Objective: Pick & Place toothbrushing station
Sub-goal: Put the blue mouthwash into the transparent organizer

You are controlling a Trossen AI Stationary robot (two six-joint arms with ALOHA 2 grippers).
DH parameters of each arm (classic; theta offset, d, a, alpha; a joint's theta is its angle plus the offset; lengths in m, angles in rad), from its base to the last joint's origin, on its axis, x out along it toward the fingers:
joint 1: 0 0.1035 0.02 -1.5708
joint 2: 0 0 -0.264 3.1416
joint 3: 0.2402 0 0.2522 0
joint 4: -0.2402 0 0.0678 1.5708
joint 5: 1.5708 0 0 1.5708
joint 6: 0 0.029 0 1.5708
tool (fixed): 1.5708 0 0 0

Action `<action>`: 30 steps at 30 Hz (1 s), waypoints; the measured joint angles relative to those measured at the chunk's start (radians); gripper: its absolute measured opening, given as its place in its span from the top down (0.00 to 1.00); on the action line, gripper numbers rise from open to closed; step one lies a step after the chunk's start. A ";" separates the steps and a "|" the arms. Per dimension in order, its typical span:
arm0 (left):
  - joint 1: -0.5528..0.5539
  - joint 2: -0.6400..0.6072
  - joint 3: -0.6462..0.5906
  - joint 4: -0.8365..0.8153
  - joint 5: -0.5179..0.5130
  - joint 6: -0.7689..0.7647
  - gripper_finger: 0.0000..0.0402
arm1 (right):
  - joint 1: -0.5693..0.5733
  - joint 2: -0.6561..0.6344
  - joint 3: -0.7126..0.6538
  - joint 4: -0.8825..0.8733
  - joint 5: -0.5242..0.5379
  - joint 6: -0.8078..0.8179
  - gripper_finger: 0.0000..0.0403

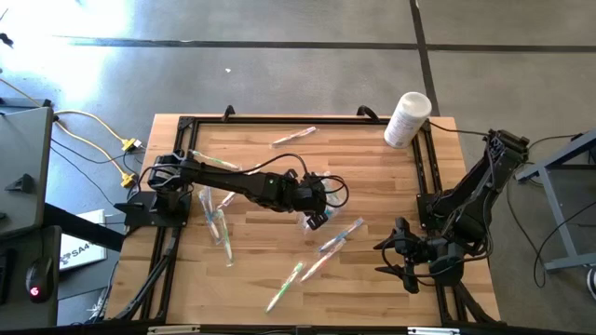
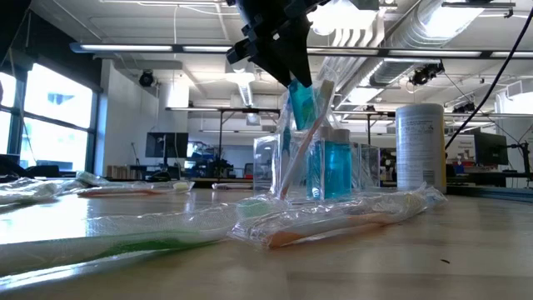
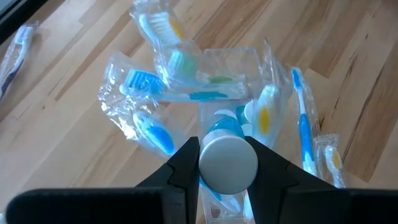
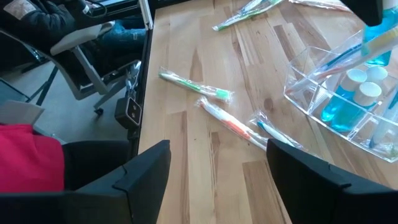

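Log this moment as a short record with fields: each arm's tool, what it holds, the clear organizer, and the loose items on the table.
left tool: over the clear organizer, shut on a teal tube by its white cap
right tool: open, holds nothing, parked at the table's right edge
clear organizer: mid-table, with teal tubes and toothbrushes standing in it
wrapped toothbrushes: scattered flat on the wooden table
white canister: upright at the far right corner

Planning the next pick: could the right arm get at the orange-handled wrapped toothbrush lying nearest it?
Probably yes: right gripper is open and empty, the orange toothbrush lies on bare table before it, nothing between.
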 joint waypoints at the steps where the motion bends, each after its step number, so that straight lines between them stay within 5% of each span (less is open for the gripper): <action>1: 0.000 0.000 0.000 0.000 0.000 0.000 0.78 | 0.000 0.000 0.000 0.000 0.000 0.000 0.36; 30: -0.002 0.047 0.003 -0.028 0.061 0.012 0.78 | 0.002 0.000 0.000 0.000 -0.002 0.000 0.36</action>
